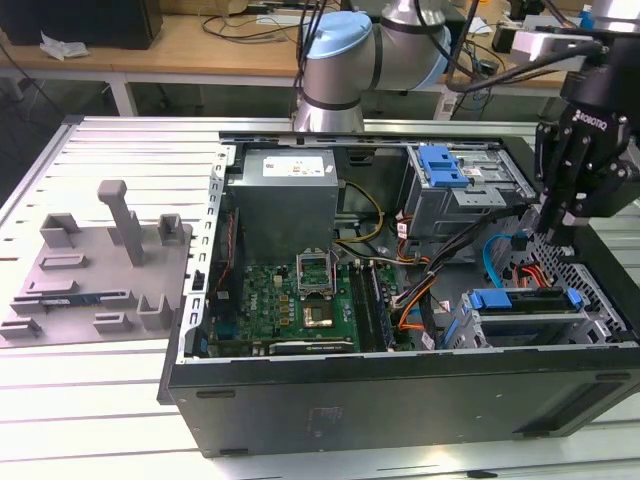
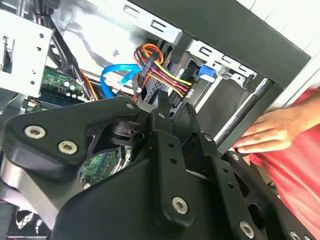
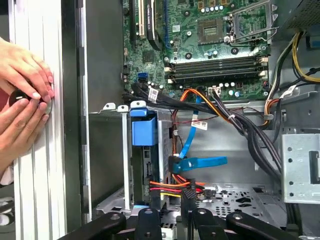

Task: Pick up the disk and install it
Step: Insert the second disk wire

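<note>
While the gripper [image 1: 556, 232] hovers, the disk [image 1: 522, 300] sits caged.

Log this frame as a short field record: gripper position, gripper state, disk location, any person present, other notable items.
gripper position: gripper over the open computer case, above the bay at the exterior view's right
gripper state: partly open
disk location: disk with blue carrier seated in the lower drive bay, not held
person: hands resting on the table beside the case
other: motherboard, blue latch on the upper drive cage, grey fixture on the table
</note>
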